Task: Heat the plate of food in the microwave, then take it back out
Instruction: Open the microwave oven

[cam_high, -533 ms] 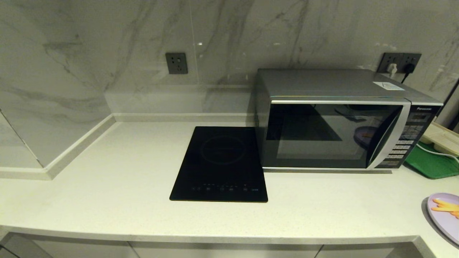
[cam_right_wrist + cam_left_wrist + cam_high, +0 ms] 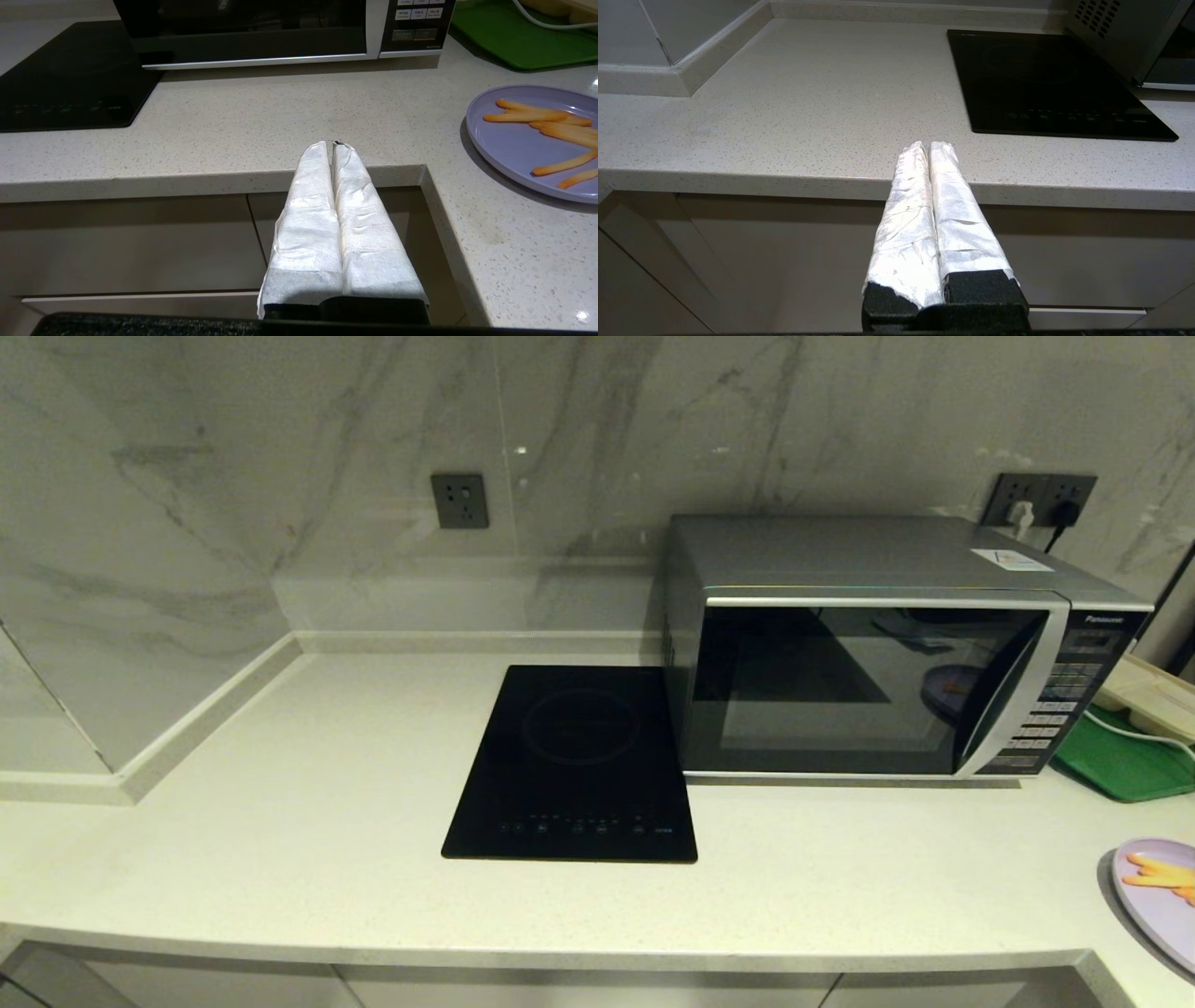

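Head view: the large silver boxy microwave [image 2: 896,649] stands door shut at centre right, and the round shallow lilac plate of fries [image 2: 1160,896] sits at the lower right edge on the pale speckled counter [image 2: 280,859]. Left wrist view: the left gripper [image 2: 928,145] hangs closed and empty before the counter edge. Right wrist view: the right gripper [image 2: 332,145] is likewise pressed shut on nothing, the plate at right; it looks light, stiff and smooth, so best pinched at the near rim and kept level.
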